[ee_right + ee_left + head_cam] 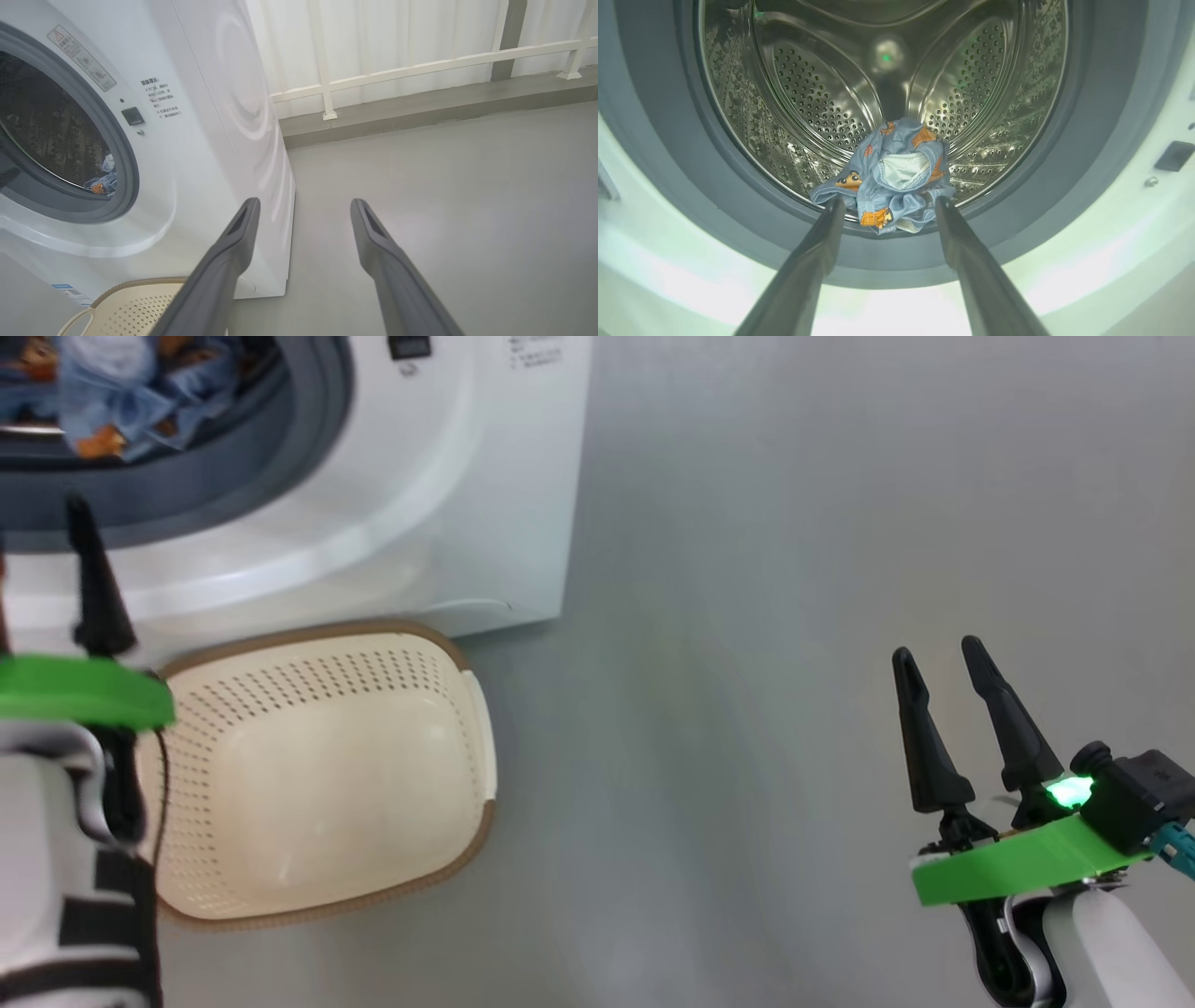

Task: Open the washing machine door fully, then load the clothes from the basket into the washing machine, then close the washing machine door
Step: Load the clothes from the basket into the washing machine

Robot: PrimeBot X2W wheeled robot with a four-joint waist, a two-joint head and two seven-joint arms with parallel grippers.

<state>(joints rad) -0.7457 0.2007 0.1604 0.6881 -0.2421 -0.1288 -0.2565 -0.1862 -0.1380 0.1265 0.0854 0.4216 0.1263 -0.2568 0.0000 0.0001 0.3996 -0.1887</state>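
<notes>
The washing machine point(448, 476) stands open at the upper left, and its door is out of view. The light-blue printed clothes point(896, 177) lie bunched at the front lip of the steel drum point(808, 93), partly over the grey gasket point(663, 140). My left gripper point(888, 201) is open just in front of them with nothing between its fingers; one finger point(93, 588) rises before the gasket. The cream basket point(317, 775) sits on the floor against the machine, with nothing in it. My right gripper point(936, 651) hangs open over bare floor, far to the right.
Grey floor point(794, 616) stretches right of the machine. A white railing point(420, 67) and a low kerb run along the back wall. The machine's right side panel point(243, 107) stands well to the left of my right gripper point(304, 203).
</notes>
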